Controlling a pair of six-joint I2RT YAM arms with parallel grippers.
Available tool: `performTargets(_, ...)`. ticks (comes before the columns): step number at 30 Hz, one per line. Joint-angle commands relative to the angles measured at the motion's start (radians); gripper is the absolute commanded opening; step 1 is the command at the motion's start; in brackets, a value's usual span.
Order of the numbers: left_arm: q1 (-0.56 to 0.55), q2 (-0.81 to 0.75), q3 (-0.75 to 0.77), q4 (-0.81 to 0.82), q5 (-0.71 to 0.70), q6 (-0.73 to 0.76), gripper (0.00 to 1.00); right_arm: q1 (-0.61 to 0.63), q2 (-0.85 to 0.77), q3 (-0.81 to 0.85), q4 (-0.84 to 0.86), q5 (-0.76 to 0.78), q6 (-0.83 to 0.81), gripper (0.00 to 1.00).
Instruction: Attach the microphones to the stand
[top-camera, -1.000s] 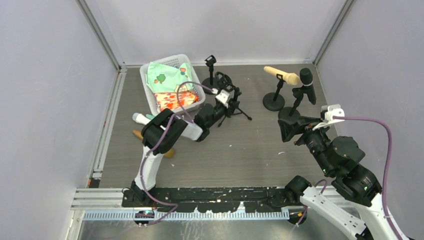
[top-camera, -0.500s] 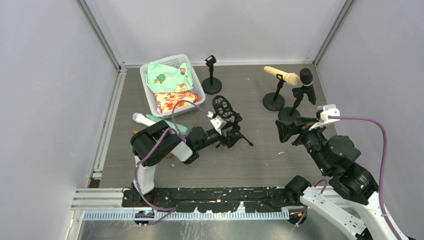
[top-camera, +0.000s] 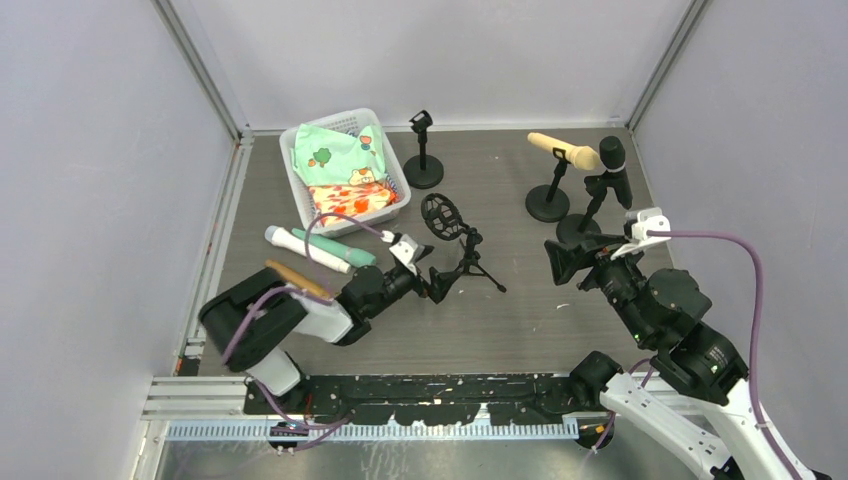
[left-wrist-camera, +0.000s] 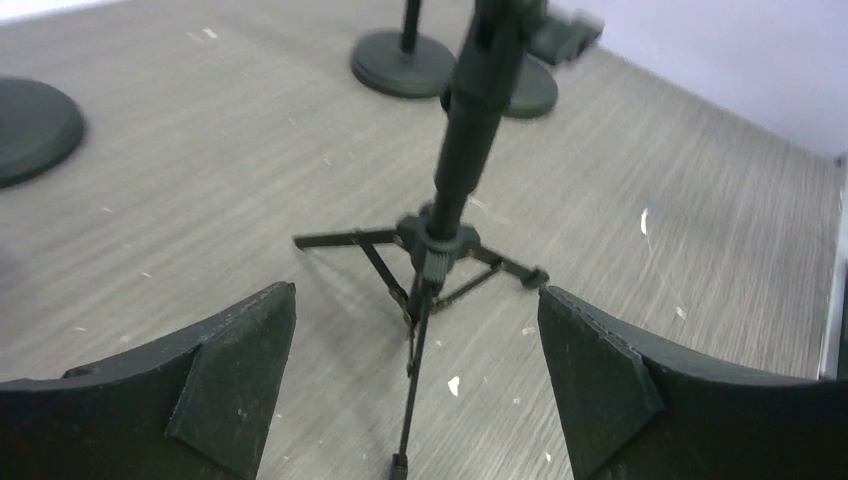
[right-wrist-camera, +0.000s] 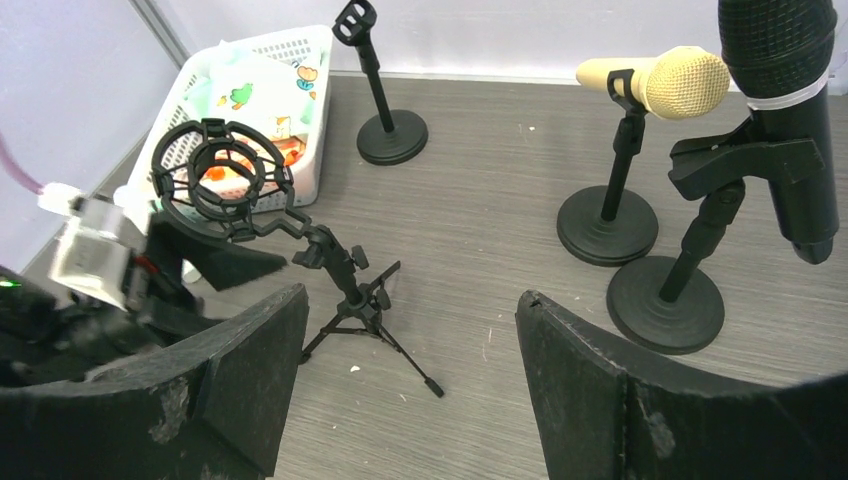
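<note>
A black tripod stand (top-camera: 462, 258) with a round shock-mount ring (top-camera: 440, 213) stands by itself at mid-table. My left gripper (top-camera: 432, 280) is open just in front of it, low over the table. In the left wrist view one tripod leg (left-wrist-camera: 412, 400) runs between the spread fingers, untouched. A white microphone (top-camera: 290, 240), a green one (top-camera: 340, 252) and a brown one (top-camera: 297, 278) lie on the table at the left. My right gripper (top-camera: 553, 260) is open and holds nothing. The tripod stand (right-wrist-camera: 350, 280) lies ahead of it.
A white basket (top-camera: 300, 190) with printed cloths sits at the back left. An empty round-base stand (top-camera: 423, 160) is beside it. At the back right a beige microphone (top-camera: 565, 152) and a black microphone (top-camera: 613, 170) sit clipped in round-base stands.
My left gripper has opened and let go of the tripod stand after bringing it nearer. The left arm has drawn back toward the near left. The right gripper shifted slightly left.
</note>
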Motion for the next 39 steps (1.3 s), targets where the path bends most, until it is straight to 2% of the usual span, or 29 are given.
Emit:
performTargets(1,-0.04,-0.24,-0.006,-0.224,-0.265,0.003,0.92,-0.002,0.016,-0.013,0.062,-0.003,-0.003,0.81)
performTargets(6,-0.046,-0.496,0.18,-0.974,-0.657,-0.154,0.92,-0.001,0.026,-0.036,0.078,0.024,0.019,0.81)
performTargets(10,-0.045,-0.624,0.243,-1.269,-0.838,-0.291,0.9,-0.002,0.051,-0.037,0.083,0.063,0.04,0.81)
performTargets(15,-0.005,-0.77,0.275,-1.645,-0.955,-0.66,0.87,-0.001,0.103,-0.017,0.06,0.102,0.063,0.81)
performTargets(17,0.007,-0.772,0.326,-1.859,-1.019,-0.827,0.9,-0.001,0.118,-0.016,0.06,0.094,0.067,0.81)
performTargets(19,0.021,-0.733,0.418,-2.124,-1.076,-1.027,1.0,-0.001,0.126,-0.019,0.066,0.082,0.073,0.81)
performTargets(22,0.073,-0.609,0.562,-2.478,-1.089,-1.317,1.0,-0.002,0.132,-0.023,0.076,0.069,0.075,0.81)
performTargets(24,0.117,-0.526,0.617,-2.647,-1.049,-1.466,1.0,-0.001,0.135,-0.024,0.076,0.068,0.076,0.81)
performTargets(26,0.164,-0.487,0.612,-2.641,-0.992,-1.461,1.0,-0.001,0.137,-0.024,0.076,0.066,0.08,0.81)
performTargets(31,0.345,-0.562,0.432,-2.316,-0.751,-1.263,1.0,-0.001,0.132,-0.014,0.06,0.06,0.09,0.81)
performTargets(34,0.415,-0.604,0.373,-2.244,-0.715,-1.216,1.0,-0.002,0.126,-0.007,0.044,0.068,0.088,0.81)
performTargets(39,0.485,-0.553,0.346,-2.159,-0.671,-1.144,0.97,-0.001,0.124,-0.008,0.041,0.066,0.087,0.81)
